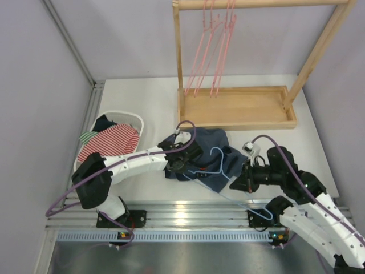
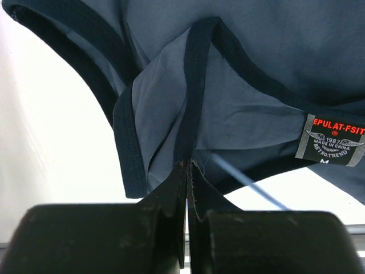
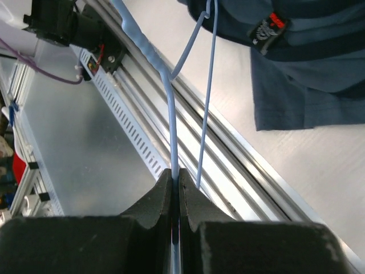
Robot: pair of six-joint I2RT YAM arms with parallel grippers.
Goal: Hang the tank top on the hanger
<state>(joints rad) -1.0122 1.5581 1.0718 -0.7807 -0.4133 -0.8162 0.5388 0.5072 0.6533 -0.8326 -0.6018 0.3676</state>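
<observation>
The dark navy tank top (image 1: 212, 149) lies crumpled on the table's middle. The light-blue wire hanger (image 1: 219, 166) sits over its near part, hook up on the cloth. My left gripper (image 1: 181, 163) is at the shirt's left edge. In the left wrist view it (image 2: 187, 165) is shut on the dark trim of the tank top (image 2: 245, 108), with the hanger wire (image 2: 246, 182) passing underneath. My right gripper (image 1: 235, 184) is at the shirt's right near corner. In the right wrist view it (image 3: 175, 171) is shut on the hanger wire (image 3: 170, 103), beside the tank top (image 3: 308, 91).
A white basket (image 1: 129, 115) with a red-and-white striped garment (image 1: 108, 144) stands at the left. A wooden rack with pink hangers (image 1: 214, 51) and its wooden tray base (image 1: 239, 109) stand at the back. An aluminium rail (image 1: 188, 214) runs along the near edge.
</observation>
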